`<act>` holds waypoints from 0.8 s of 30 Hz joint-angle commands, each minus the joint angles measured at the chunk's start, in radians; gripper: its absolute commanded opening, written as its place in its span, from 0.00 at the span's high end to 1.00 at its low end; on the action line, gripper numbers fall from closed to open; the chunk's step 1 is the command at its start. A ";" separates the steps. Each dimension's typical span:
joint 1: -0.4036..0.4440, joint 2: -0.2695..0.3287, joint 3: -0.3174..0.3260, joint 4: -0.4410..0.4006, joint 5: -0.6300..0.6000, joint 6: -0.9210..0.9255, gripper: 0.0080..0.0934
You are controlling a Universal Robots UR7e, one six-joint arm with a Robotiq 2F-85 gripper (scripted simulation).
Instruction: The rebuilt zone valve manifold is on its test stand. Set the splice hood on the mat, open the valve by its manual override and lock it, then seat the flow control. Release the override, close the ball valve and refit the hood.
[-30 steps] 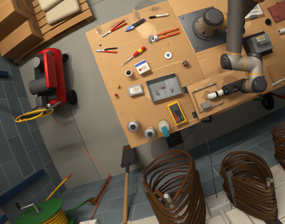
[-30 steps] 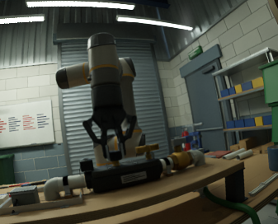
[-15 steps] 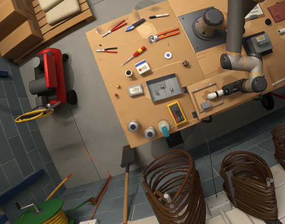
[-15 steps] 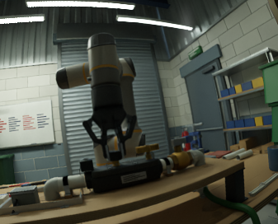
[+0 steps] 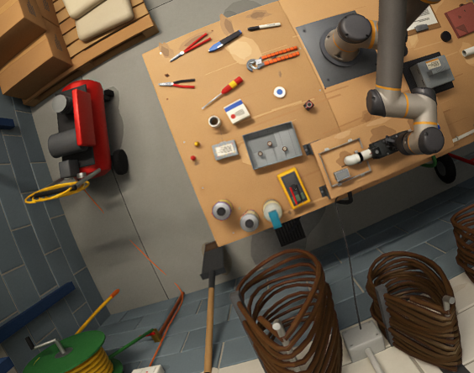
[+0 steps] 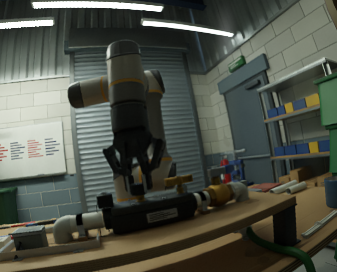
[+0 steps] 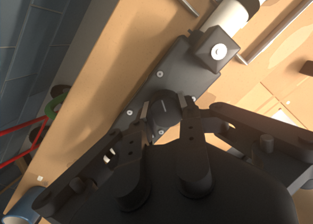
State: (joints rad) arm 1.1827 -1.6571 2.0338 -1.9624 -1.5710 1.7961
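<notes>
The round black flow control knob (image 7: 164, 111), marked with a white line, sits on top of the dark valve manifold body (image 7: 173, 79) and is gripped by my closed gripper (image 7: 163, 106) from above. The manifold (image 6: 152, 212) lies along the test stand with a white pipe elbow (image 6: 69, 224) at one end and a brass ball valve at the other. A small grey splice hood (image 5: 342, 175) rests on the framed mat (image 5: 343, 161) beside the white pipe end (image 5: 354, 158). A square black block with a white screw head (image 7: 217, 50) stands on the manifold beyond the knob.
A grey tray (image 5: 274, 145) with small fittings sits left of the mat, a yellow-framed tester (image 5: 294, 189) below it. Hand tools (image 5: 274, 56) lie across the far bench. The bench edge runs close beside the manifold, with a green hose (image 7: 54, 106) and copper coils (image 5: 290, 306) below.
</notes>
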 commanded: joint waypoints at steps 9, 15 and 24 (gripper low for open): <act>0.000 0.004 0.005 0.005 0.000 0.560 1.00; 0.000 0.004 0.005 0.005 0.000 0.829 1.00; 0.000 0.004 0.005 0.005 0.000 0.957 1.00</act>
State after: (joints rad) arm 1.1828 -1.6568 2.0337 -1.9621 -1.5711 2.7543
